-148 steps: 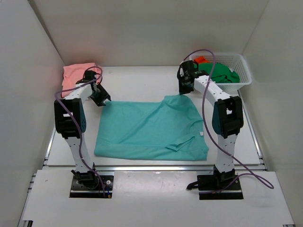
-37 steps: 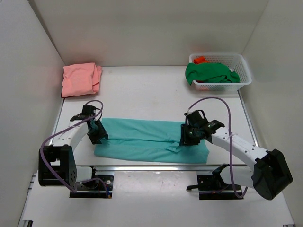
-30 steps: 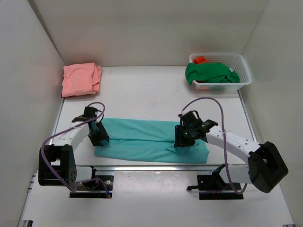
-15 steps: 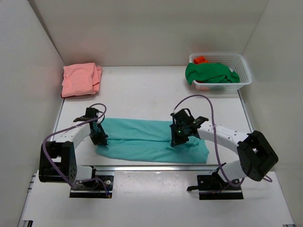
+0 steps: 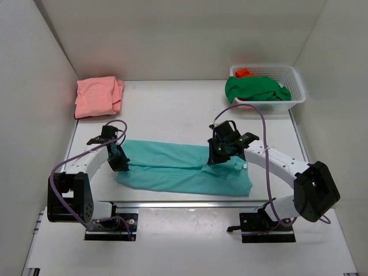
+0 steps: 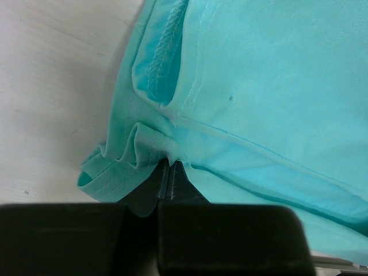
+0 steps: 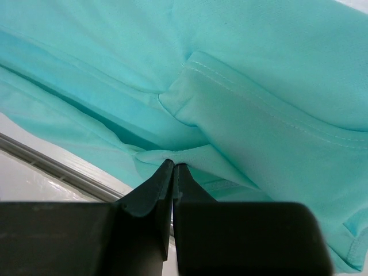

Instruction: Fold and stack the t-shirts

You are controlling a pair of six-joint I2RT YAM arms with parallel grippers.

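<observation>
Teal t-shirt (image 5: 184, 172), from above, lies as a folded band between both pairs of jaws; left wrist — left gripper (image 6: 171, 168) clamped on its bunched hem; right wrist — right gripper (image 7: 173, 167) clamped on a pleat.

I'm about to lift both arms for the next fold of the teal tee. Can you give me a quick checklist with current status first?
1. The left gripper is shut on the teal t-shirt at its left end: ok.
2. The right gripper is shut on a pinch of the same shirt: ok.
3. Every layer is caught in each pinch: cannot tell.
4. The grips sit at matching ends: not ok. The right one sits short of the right end, which may droop.
5. The pink t-shirt lies apart, far left: ok.
6. The green t-shirt is in the basket, away from both arms: ok.
</observation>
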